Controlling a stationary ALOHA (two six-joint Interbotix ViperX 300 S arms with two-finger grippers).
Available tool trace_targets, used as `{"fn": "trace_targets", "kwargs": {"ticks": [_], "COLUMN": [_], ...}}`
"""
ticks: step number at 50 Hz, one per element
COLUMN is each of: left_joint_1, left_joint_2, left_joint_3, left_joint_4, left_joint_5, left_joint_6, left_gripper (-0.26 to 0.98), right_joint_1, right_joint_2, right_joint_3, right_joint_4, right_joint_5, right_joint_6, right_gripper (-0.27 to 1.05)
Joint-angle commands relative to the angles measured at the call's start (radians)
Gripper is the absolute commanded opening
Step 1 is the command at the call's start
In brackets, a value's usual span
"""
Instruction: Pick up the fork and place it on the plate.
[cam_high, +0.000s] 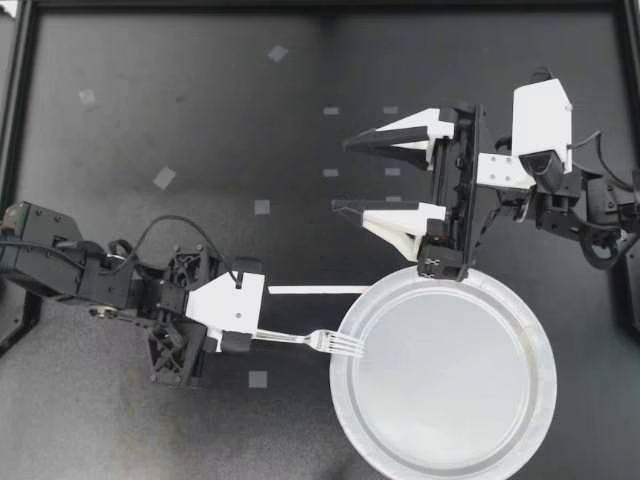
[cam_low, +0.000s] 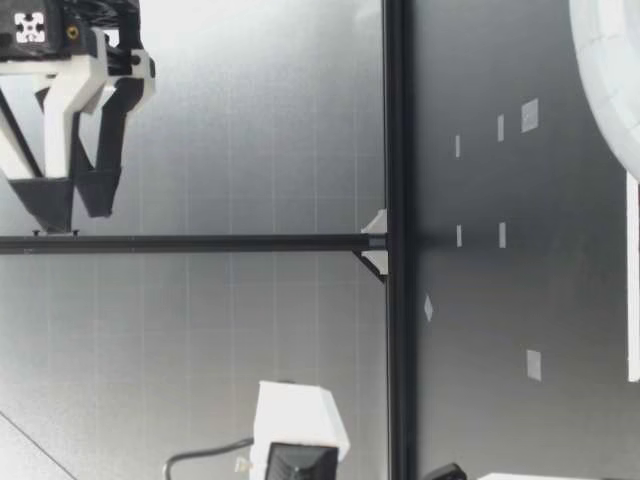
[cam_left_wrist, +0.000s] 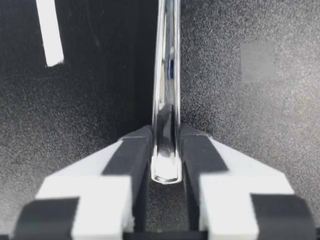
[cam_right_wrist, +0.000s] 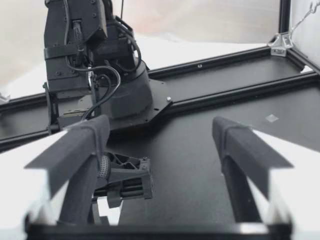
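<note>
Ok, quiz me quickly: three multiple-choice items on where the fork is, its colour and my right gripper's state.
1. The fork has its tines: A over the rim of the plate; B at the plate's middle; C pointing away from the plate.
2. The fork is: A red; B shiny silver; C black.
3. My right gripper is: A shut on the fork; B shut on the plate; C open, empty.
1 A: in the top view the tines cross the rim, with my left gripper shut on the handle. 2 B: mirror-like metal in the left wrist view. 3 C: its fingers stand wide apart.
</note>
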Motion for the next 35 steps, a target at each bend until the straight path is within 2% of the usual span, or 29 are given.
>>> {"fn": "trace_targets", "kwargs": {"ticks": [1,13,25,35], "left_joint_1": [-0.003,-0.003,-0.002,-0.002], "left_joint_2": [-0.012,-0.009,-0.021,-0.132], "left_joint_3": [-0.02,-0.02,-0.026,-0.049], "left_joint_4": [-0.002,-0.003,-0.003,-0.002], "left_joint_5": [-0.006,-0.005,0.023,0.005], "left_joint_6": [0.0,-0.002,0.002,0.017], "left_gripper": [0.26,0.55,0.56,0.56], "right_joint_1": [-0.006,-0.006,-0.006,-0.006], "right_joint_2": [-0.014,-0.015,-0.018,-0.02], "right_joint_3": [-0.011,-0.011,-0.011,-0.011], "right_joint_4": [0.0,0.0,0.0,-0.009], "right_joint_5": [-0.009,-0.008,-0.005,-0.005], "right_joint_6": [0.002,0.002,0.002,-0.005], "right_gripper": [0.77,0.77,0.77,0.76]}}
